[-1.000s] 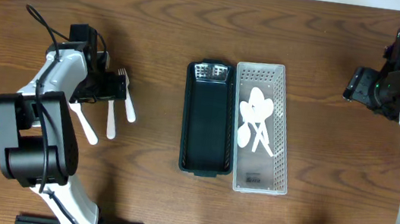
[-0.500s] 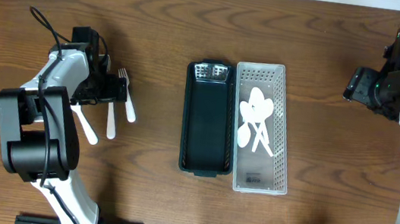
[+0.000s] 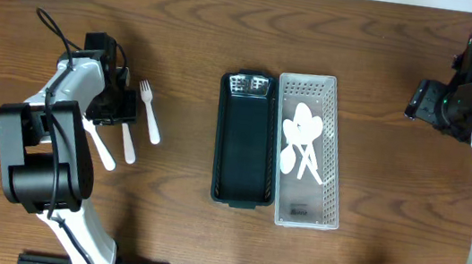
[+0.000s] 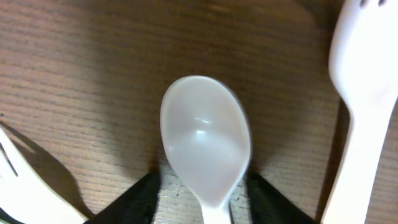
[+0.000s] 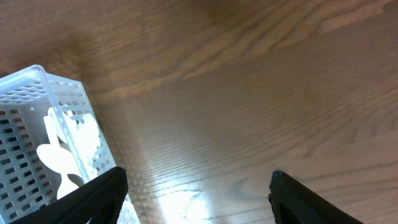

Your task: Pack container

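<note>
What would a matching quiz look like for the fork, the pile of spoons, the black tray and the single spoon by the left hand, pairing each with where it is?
Things:
1. white fork
2. pile of white spoons
3. black tray
4. single white spoon

Places:
A. inside the white perforated basket
B. between the fingers of the left hand
C. loose on the table, just outside the left hand
D. side by side with the basket, edges together

Pairs: 1-C, 2-A, 3-D, 4-B
</note>
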